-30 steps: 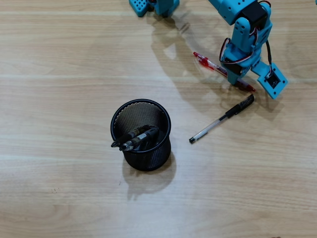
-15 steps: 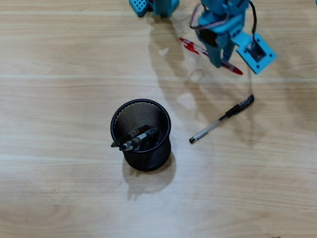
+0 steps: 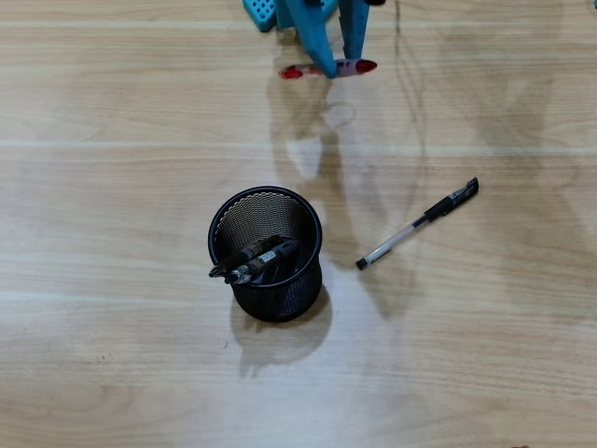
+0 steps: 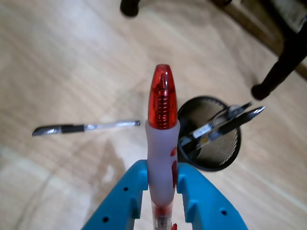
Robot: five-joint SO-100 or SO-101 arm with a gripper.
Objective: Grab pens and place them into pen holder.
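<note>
Overhead view: the hand (image 3: pixel 338 67) sits at the top edge, well above the pen holder (image 3: pixel 266 253) and a little to its right, pinching the red pen (image 3: pixel 359 66). Only the pen's two ends show, either side of the blue fingers, so its long axis here runs left to right across the picture, roughly level. Two dark pens (image 3: pixel 254 259) already lean inside the pen holder, tips over its left rim. The loose black pen (image 3: pixel 419 224) lies on the counter (image 3: pixel 112 187) to the right of the pen holder, its long axis slanting from lower left to upper right, capped grip end at the upper right.

Wrist view: the hand (image 4: pixel 161 184) is pressed onto the red pen (image 4: pixel 161 134) at its pale grip, and the red end points up the picture, toward the camera's side, its long axis across the fingers. The pen holder (image 4: pixel 211 136) sits just right of that red end, the black pen (image 4: pixel 84 128) well to its left on the counter.

To do this step well, I judge the hand should carry the pen over the open right half of the pen holder, clear of the leaning pens, tip it steeper so one end drops inside the rim, then let go.
</note>
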